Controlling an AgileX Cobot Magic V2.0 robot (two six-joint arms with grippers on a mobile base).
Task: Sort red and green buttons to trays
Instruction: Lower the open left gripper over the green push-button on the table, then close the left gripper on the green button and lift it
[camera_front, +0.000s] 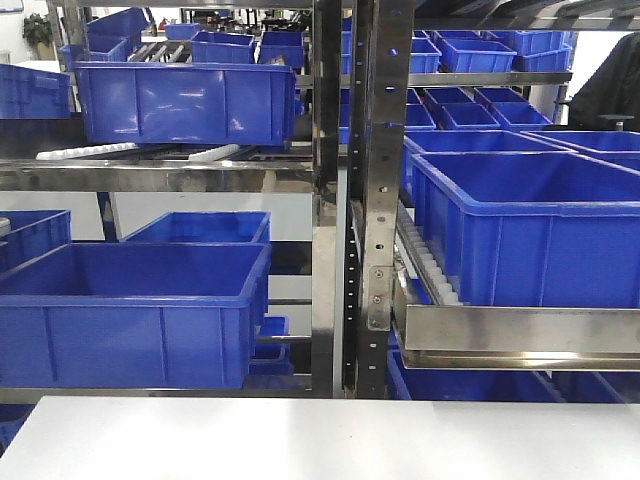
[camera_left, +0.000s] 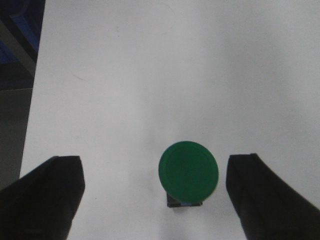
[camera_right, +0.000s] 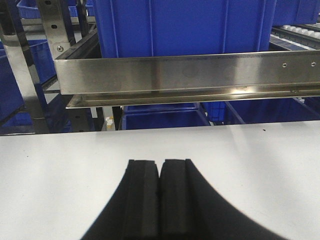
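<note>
In the left wrist view the green button (camera_left: 188, 171) stands upright on the white table, its round green cap over a small dark base. My left gripper (camera_left: 156, 165) is open, its two black fingers (camera_left: 47, 197) wide apart on either side of the button, which sits nearer the right one and touches neither. In the right wrist view my right gripper (camera_right: 160, 165) is shut with nothing between its black pads, low over the white table. The red button and both trays are out of view. No gripper shows in the front view.
A steel rack (camera_front: 365, 200) with several deep blue crates (camera_front: 130, 300) stands beyond the white table (camera_front: 320, 440). A steel shelf rail (camera_right: 190, 72) runs across just past the table's far edge. The table's left edge (camera_left: 30, 120) lies left of the left gripper.
</note>
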